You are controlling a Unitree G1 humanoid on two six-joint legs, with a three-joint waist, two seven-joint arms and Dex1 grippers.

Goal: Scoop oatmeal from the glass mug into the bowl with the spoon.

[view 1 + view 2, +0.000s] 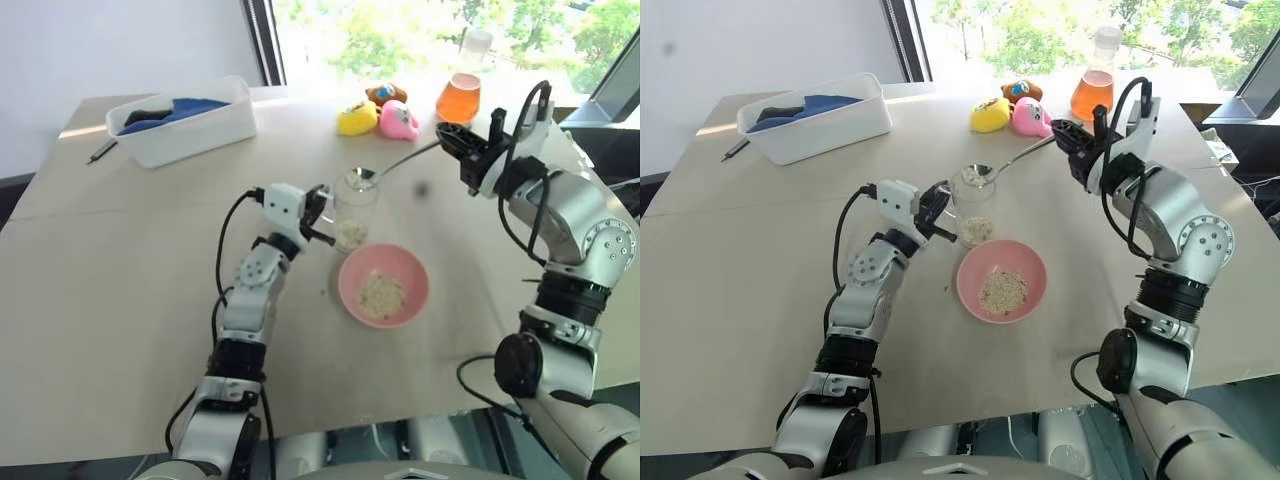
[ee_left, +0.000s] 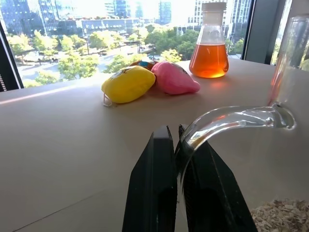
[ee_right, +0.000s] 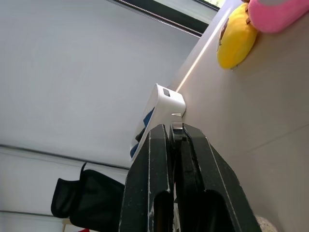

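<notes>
The glass mug [image 1: 356, 205] stands upright at mid-table with a low layer of oatmeal [image 1: 350, 235] in its bottom. My left gripper [image 1: 321, 208] is shut on the mug's clear handle [image 2: 227, 121]. The spoon [image 1: 400, 162] slants from my right gripper [image 1: 447, 135], which is shut on its handle's end, down to the mug. Its head [image 1: 364, 177] sits at the mug's mouth. Just in front of the mug, the pink bowl [image 1: 412, 270] holds a small heap of oatmeal [image 1: 382, 295].
A white tub [image 1: 185, 128] with blue cloth stands at the back left, a dark pen [image 1: 100, 152] beside it. Yellow [image 1: 355, 120] and pink [image 1: 398, 120] toys and a flask of orange liquid [image 1: 458, 95] line the far edge by the window.
</notes>
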